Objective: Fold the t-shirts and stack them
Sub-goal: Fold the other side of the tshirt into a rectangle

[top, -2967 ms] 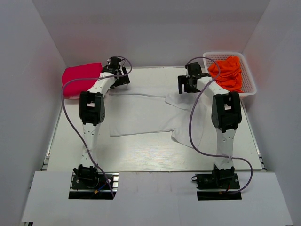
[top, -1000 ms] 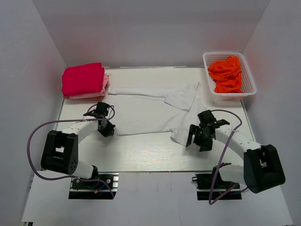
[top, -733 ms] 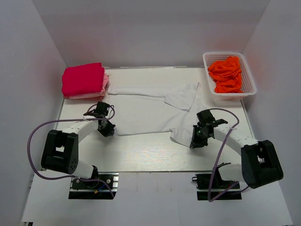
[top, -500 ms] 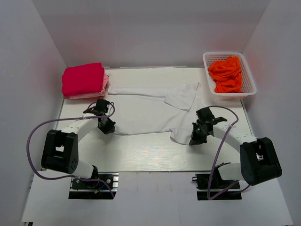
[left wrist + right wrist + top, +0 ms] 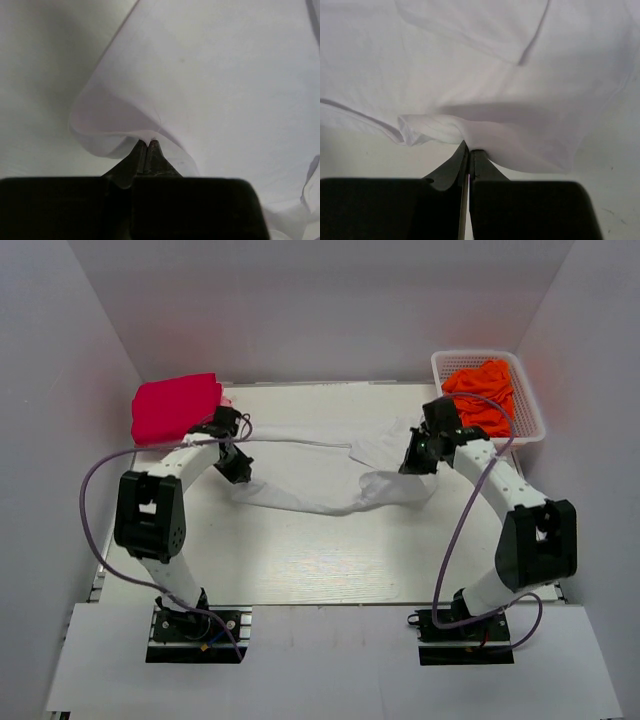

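White shirt (image 5: 320, 475) lies mid-table, its near hem raised and doubled toward the far edge. Left gripper (image 5: 236, 464) and right gripper (image 5: 416, 462) are each clenched on a hem corner, probably so the near half folds evenly over the far half. Pink stack (image 5: 175, 408) sits far left. Orange shirts (image 5: 485, 390) wait in the basket (image 5: 530, 405) far right.

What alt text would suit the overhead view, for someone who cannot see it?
The left gripper and right gripper each pinch an edge of a white t-shirt, partly folded on a table. A crimson shirt stack sits far left, a basket of orange shirts far right.
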Motion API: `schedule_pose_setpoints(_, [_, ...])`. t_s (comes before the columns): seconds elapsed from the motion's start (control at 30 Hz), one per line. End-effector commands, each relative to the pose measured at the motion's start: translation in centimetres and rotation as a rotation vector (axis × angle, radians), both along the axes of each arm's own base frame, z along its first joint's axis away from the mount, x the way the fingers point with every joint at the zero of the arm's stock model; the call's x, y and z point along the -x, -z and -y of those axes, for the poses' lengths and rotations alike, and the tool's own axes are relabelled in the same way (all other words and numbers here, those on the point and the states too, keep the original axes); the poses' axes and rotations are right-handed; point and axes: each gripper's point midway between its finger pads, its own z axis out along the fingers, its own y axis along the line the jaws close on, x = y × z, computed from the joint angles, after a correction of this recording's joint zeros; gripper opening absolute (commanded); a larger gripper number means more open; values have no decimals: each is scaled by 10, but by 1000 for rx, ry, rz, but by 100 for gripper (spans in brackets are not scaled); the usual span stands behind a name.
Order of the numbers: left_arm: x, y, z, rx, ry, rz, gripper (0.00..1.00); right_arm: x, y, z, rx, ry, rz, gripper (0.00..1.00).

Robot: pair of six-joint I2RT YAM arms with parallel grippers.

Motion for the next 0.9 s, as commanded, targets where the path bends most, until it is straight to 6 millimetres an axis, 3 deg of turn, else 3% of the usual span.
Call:
schedule_pose_setpoints(0.0, [-14, -9, -13, -31, -39, -21, 0, -23, -11, 8, 20, 27, 12, 0])
schedule_pose_setpoints(0.1, [-32, -16, -17, -18, -78, 7, 0, -48, -31, 10, 8, 47, 90, 0])
schedule_pose_setpoints(0.37, [-74, -35, -23, -16, -96, 111, 0, -114, -59, 16, 46, 38, 264, 0])
schedule_pose_setpoints(0.5, [-87, -31, -23, -26, -92, 121, 0, -135, -57, 30, 101, 60, 268, 0])
schedule_pose_setpoints(0.57, [-93, -22, -27, -56, -103, 106, 0, -146, -53, 30, 107, 50, 266, 0])
schedule_pose_setpoints(0.63, [-102, -25, -29, -68, -110, 117, 0, -160, -58, 30, 98, 43, 292, 0])
schedule_pose_setpoints(0.7, [-113, -22, -33, -92, -123, 142, 0, -168, -45, 27, 81, 17, 274, 0])
schedule_pose_setpoints(0.77, [-126, -28, -34, -98, -130, 169, 0, -181, -46, 24, 76, 1, 299, 0])
schedule_pose_setpoints(0.87, [-137, -21, -34, -111, -135, 162, 3, -198, -41, 28, 94, 2, 304, 0])
